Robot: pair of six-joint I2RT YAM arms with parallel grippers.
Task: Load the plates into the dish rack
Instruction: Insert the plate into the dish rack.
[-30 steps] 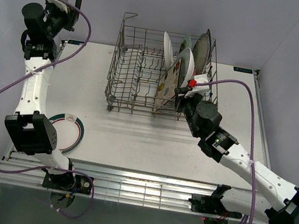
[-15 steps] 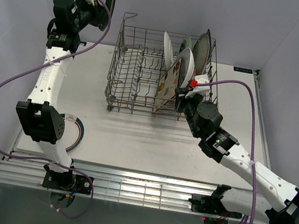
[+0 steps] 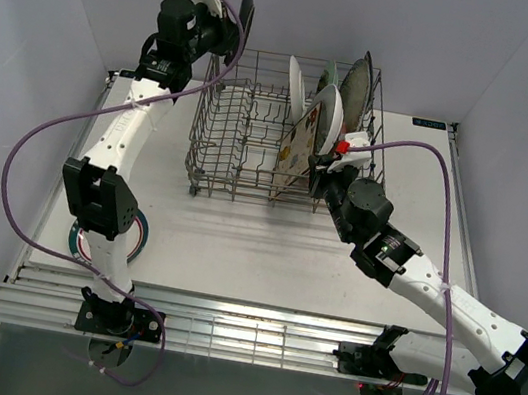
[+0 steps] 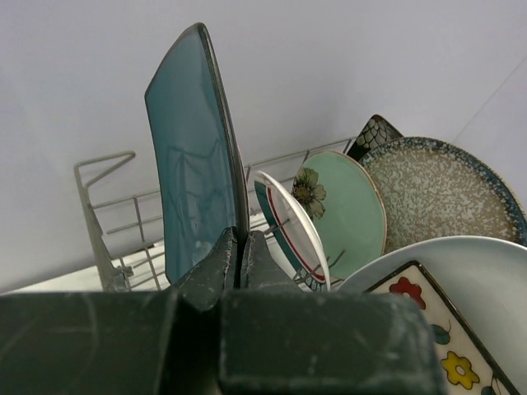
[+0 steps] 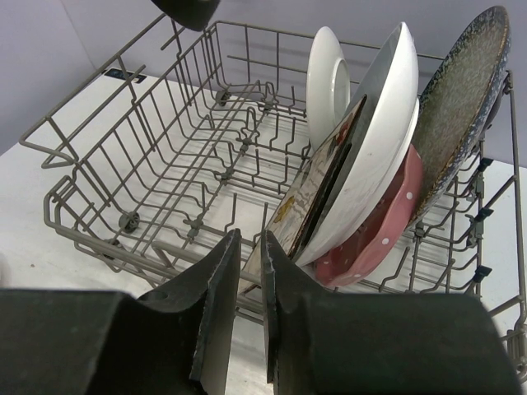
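Observation:
My left gripper (image 3: 233,30) is shut on the lower edge of a teal square plate (image 3: 245,14), held upright above the back left corner of the dish rack (image 3: 218,154). In the left wrist view the fingertips (image 4: 224,247) pinch the teal plate (image 4: 193,156). The rack's right half holds several plates on edge: white (image 3: 296,86), mint green (image 3: 327,74), speckled (image 3: 356,86), big white (image 3: 326,117), floral square (image 3: 298,144) and pink dotted (image 5: 379,234). My right gripper (image 3: 322,167) sits at the rack's front right. Its jaws (image 5: 249,243) stand a narrow gap apart, empty.
A round white plate with a green and red rim (image 3: 133,236) lies on the table at the near left, partly hidden by the left arm. The rack's left half (image 5: 165,156) shows only bare tines. Walls close in behind and on both sides.
The left arm has swung right with the teal plate, from beyond the table's far left corner to above the rack's back left corner. The right arm has not moved.

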